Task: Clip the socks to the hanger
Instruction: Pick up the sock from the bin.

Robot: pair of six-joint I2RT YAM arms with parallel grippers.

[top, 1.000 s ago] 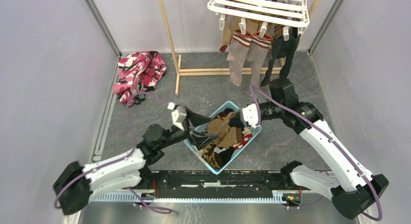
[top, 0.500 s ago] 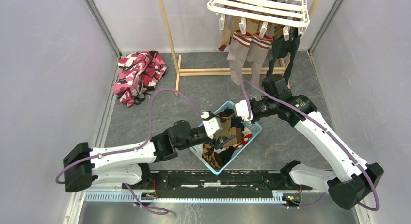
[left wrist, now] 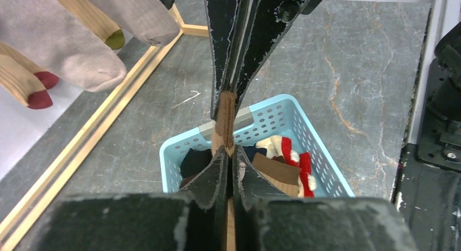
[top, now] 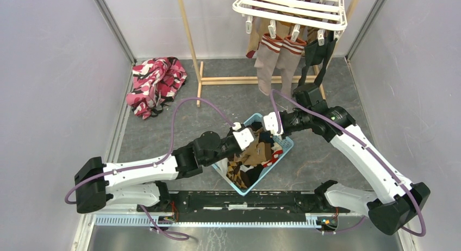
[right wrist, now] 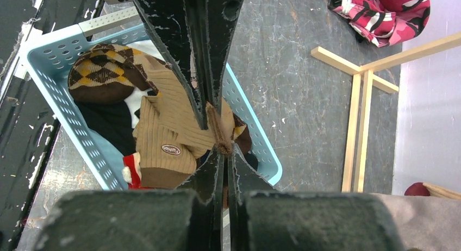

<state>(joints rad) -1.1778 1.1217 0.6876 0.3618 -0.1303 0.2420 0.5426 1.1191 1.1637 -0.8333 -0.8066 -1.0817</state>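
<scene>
A tan ribbed sock [right wrist: 168, 126] lies on top of the socks in the light blue basket [top: 285, 148]. Its brown cuff [left wrist: 225, 118] is stretched between both grippers above the basket. My left gripper [left wrist: 228, 152] is shut on one end of the cuff, and my right gripper [right wrist: 222, 152] is shut on the other end. From above, the left gripper [top: 253, 139] and right gripper [top: 267, 132] meet tip to tip over the basket's far corner. The white hanger [top: 291, 6] hangs at the back with grey socks with striped cuffs [top: 272, 61] and a black sock [top: 315, 58] clipped on.
An argyle sock [right wrist: 100, 71], black ones and a red-white one [left wrist: 296, 158] fill the basket. A pink, red and black cloth [top: 156, 82] lies at the back left. The thin wooden stand [top: 190, 39] rises behind, its foot bar [top: 250, 80] on the floor.
The left arm reached right over the basket and its gripper went from wide open to shut on the tan sock's cuff. The right gripper came down slightly toward the basket, staying shut.
</scene>
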